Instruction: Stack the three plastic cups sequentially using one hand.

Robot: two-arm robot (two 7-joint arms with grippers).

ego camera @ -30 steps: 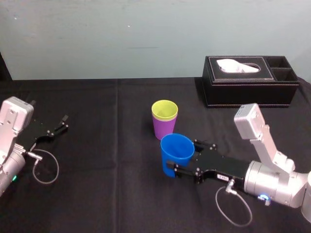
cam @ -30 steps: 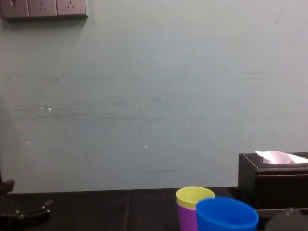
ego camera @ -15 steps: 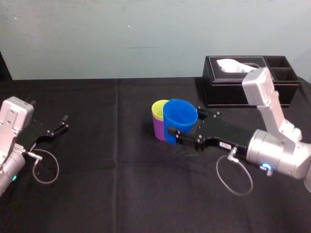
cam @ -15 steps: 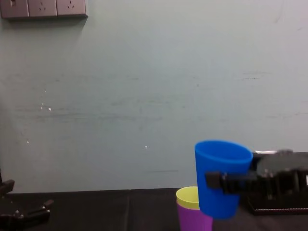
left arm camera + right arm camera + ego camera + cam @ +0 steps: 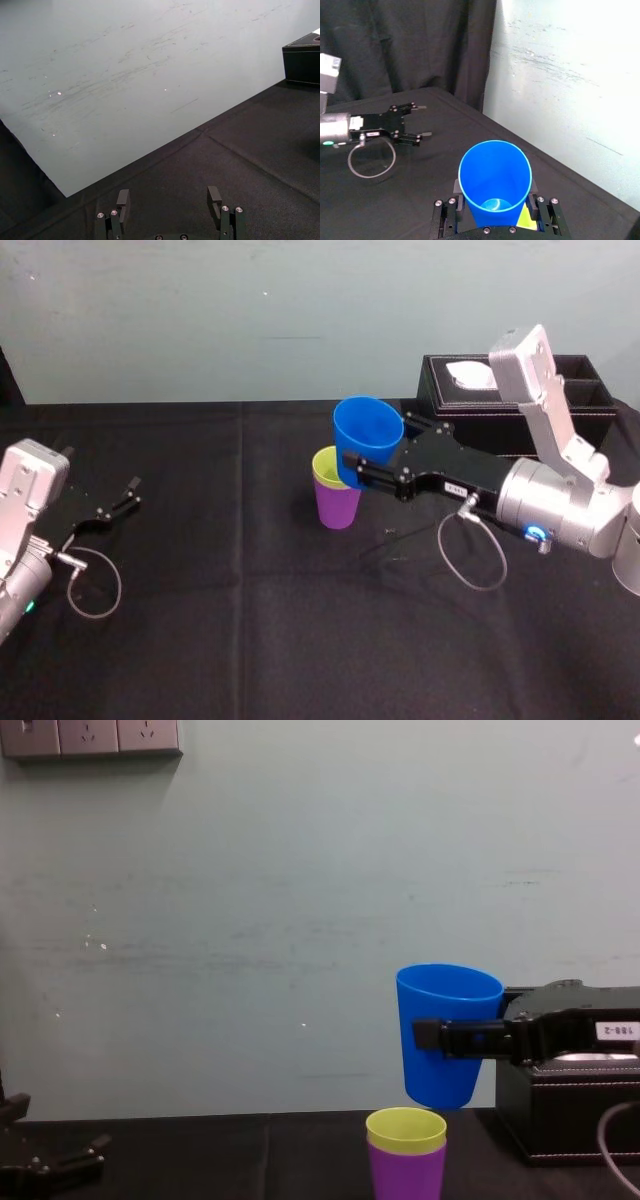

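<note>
Right claw [image 5: 374, 454] grips the blue cup [image 5: 448, 1035] just above the yellow-green cup [image 5: 405, 1130], mostly hidden inside the purple cup [image 5: 405, 1175]; left claw [image 5: 168, 196] sits open over the table [image 5: 220, 640]

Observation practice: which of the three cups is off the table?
The blue cup, held aloft by the right gripper; the yellow-green cup nests in the purple cup on the table. The left gripper lies parked.

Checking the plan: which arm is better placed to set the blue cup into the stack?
Right. The right gripper holds the blue cup just above the yellow-green cup nested in the purple cup. The left gripper rests open far to the left.
</note>
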